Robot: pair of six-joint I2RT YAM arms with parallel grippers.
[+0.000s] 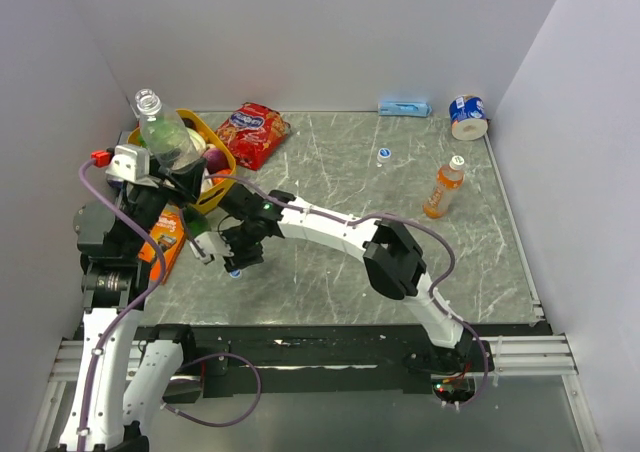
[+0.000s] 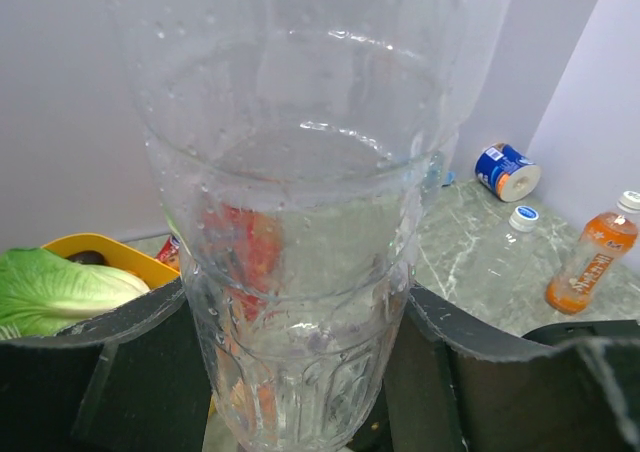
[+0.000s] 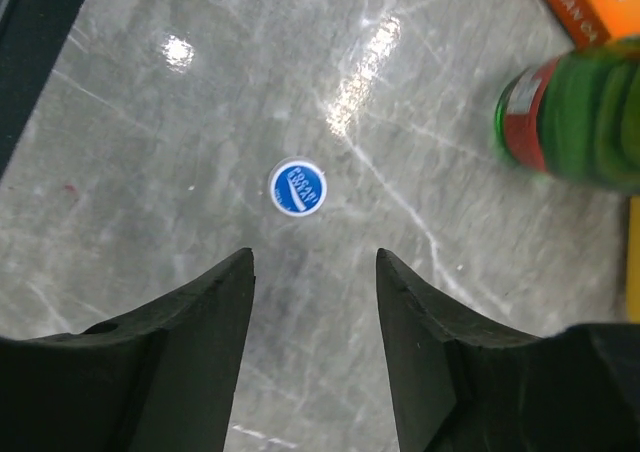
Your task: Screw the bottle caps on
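Note:
My left gripper (image 1: 183, 175) is shut on the lower body of a see-through bottle (image 1: 165, 132), holding it up at the far left with its neck open and uncapped. In the left wrist view that bottle (image 2: 300, 222) fills the space between the pads (image 2: 470, 342). My right gripper (image 3: 315, 262) hovers open over the table, nothing between its fingers. A blue cap (image 3: 297, 186) lies flat on the table just ahead of the fingertips, seen from above as the blue cap (image 1: 235, 272) below my right gripper (image 1: 237, 252). A second blue cap (image 1: 384, 155) sits on a clear bottle mid-table. The orange drink bottle (image 1: 444, 190) wears a whitish cap (image 1: 457, 161).
A yellow basket (image 1: 222, 157) with greens and a red snack bag (image 1: 252, 132) sit at the back left. A dark green bottle (image 3: 580, 122) and an orange box (image 1: 165, 242) lie close to the right gripper. A blue-and-white tape roll (image 1: 467, 117) lies on its side in the far right corner.

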